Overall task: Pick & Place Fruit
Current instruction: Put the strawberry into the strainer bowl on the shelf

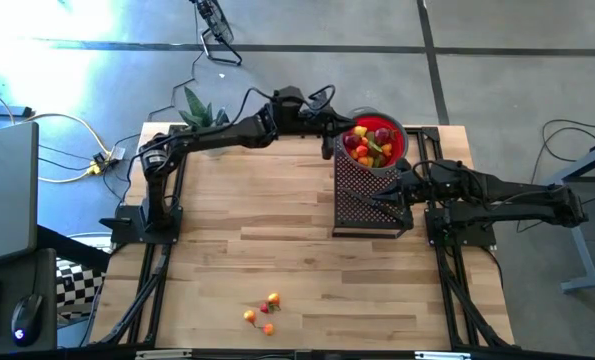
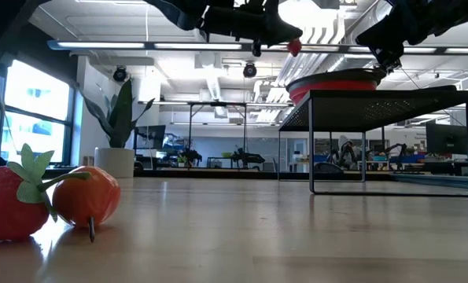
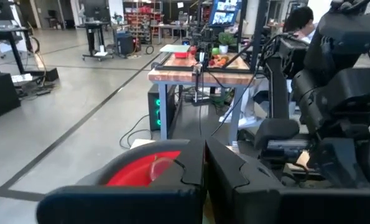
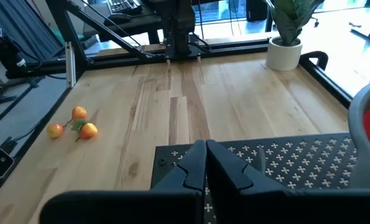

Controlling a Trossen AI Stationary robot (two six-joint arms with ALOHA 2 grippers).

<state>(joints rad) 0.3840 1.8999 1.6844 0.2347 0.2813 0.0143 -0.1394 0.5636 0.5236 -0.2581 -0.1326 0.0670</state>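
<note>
While both grippers' jaws press together, a black rack (image 1: 369, 200) stands under the red bowl (image 1: 392, 135) of fruit (image 1: 369, 145).

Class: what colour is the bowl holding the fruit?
Red; the bowl shows best in the high view.

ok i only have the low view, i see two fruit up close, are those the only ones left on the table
Observer: No. The high view shows four loose fruit, clustered near the table edge farthest from the bowl.
Operator: and where are the grippers, they're cut off at the top for me
Observer: Both are at the red bowl, which is heaped with fruit on the black rack. The left gripper is shut above the bowl's edge. The right gripper is shut over the rack's perforated top beside the bowl.
</note>
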